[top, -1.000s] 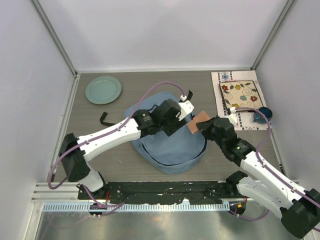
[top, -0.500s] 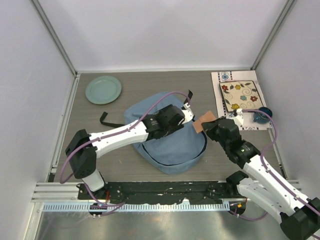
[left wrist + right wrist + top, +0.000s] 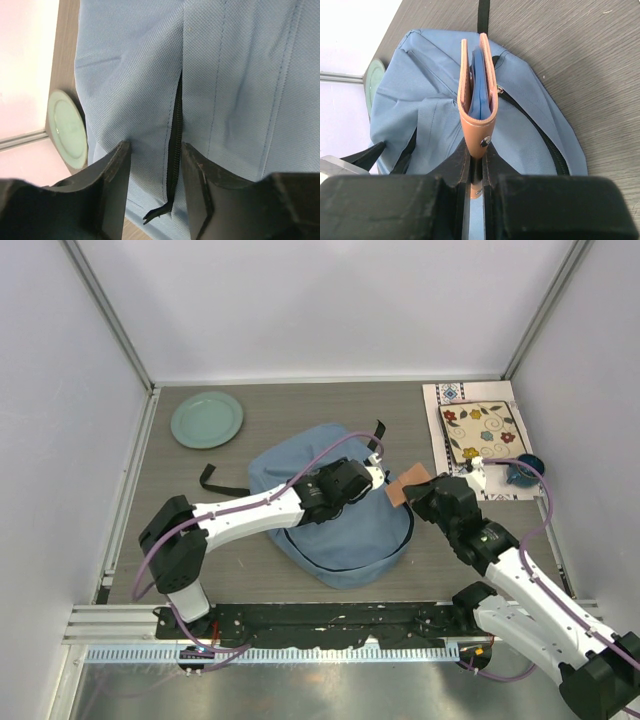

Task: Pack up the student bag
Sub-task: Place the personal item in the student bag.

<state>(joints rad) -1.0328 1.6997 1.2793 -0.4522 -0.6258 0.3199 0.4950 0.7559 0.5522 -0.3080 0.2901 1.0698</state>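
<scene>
The student bag [image 3: 335, 525] is a light-blue backpack lying in the table's middle, its dark main zipper curving along the near right side. My left gripper [image 3: 366, 480] is over the bag's middle. In the left wrist view it [image 3: 155, 182] is open, its fingers [image 3: 114, 187] either side of a short dark zipper [image 3: 176, 135] in the blue fabric [image 3: 240, 75]. My right gripper [image 3: 418, 492] is shut on a tan leather case [image 3: 406, 483] beside the bag's right edge. In the right wrist view the case [image 3: 478, 85] stands upright with a blue insert above the bag [image 3: 430, 115].
A pale green plate [image 3: 206, 419] lies at the back left and shows in the left wrist view [image 3: 67, 127]. A flower-patterned square [image 3: 481, 432] on a white mat and a small blue object [image 3: 525, 469] sit at the back right. A black strap [image 3: 212, 480] trails left of the bag.
My left gripper has dropped lower onto the bag's middle and the arm has stretched out. My right gripper with the tan case has shifted slightly right and away.
</scene>
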